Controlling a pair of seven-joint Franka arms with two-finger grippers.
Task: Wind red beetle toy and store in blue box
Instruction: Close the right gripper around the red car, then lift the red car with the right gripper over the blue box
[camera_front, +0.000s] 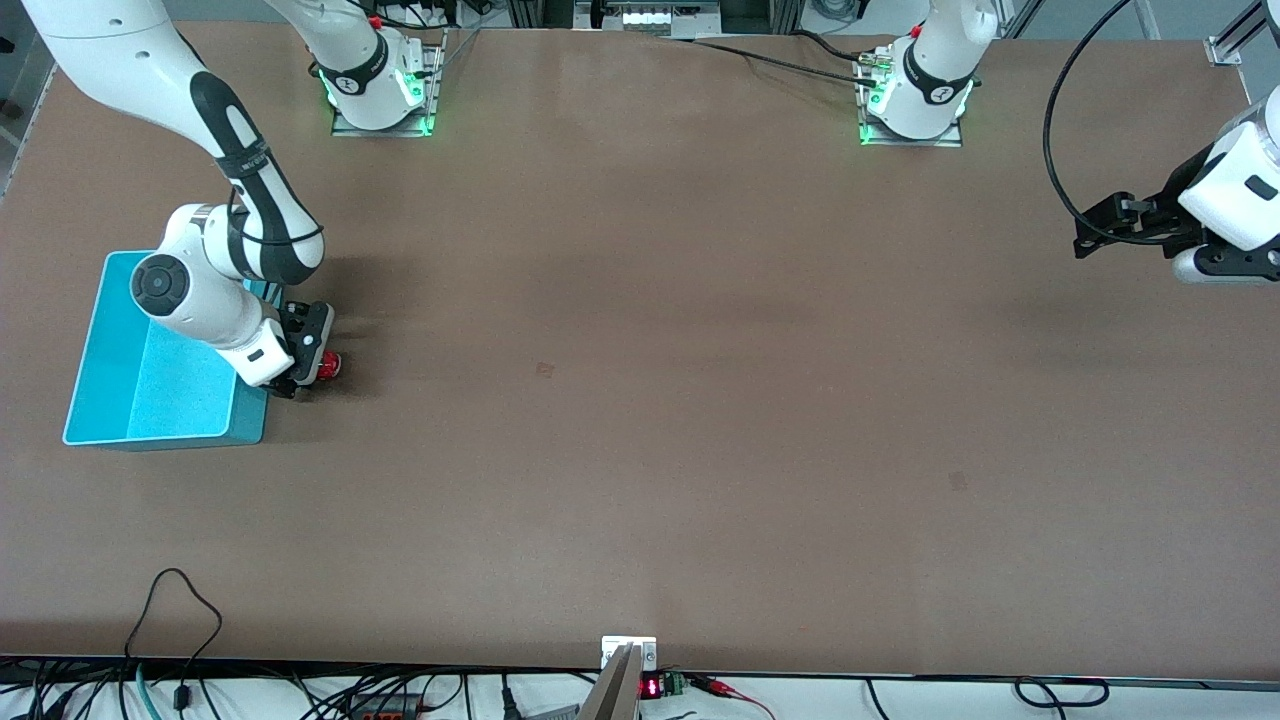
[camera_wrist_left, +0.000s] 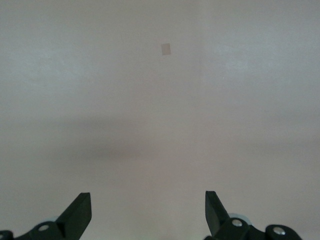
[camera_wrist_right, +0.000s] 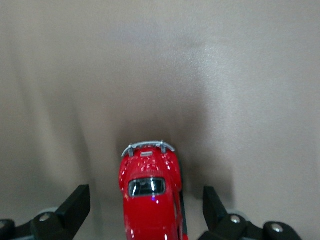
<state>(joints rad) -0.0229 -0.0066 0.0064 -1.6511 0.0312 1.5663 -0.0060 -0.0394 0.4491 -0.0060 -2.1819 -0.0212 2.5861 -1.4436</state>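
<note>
The red beetle toy (camera_front: 329, 365) stands on the table beside the blue box (camera_front: 110, 330), on the side toward the table's middle. My right gripper (camera_front: 306, 374) is low over the toy. In the right wrist view the toy (camera_wrist_right: 150, 200) lies between my right gripper's (camera_wrist_right: 145, 196) open fingers, with a gap on each side, and its silvery bumper points away from the wrist. My left gripper (camera_front: 1095, 226) waits open and empty above the left arm's end of the table; the left wrist view shows it (camera_wrist_left: 147, 200) over bare table.
The blue box has nothing in it; the right arm's wrist hangs over its wall nearest the toy. A small pale mark (camera_wrist_left: 166, 48) is on the tabletop. Cables run along the table edge nearest the front camera.
</note>
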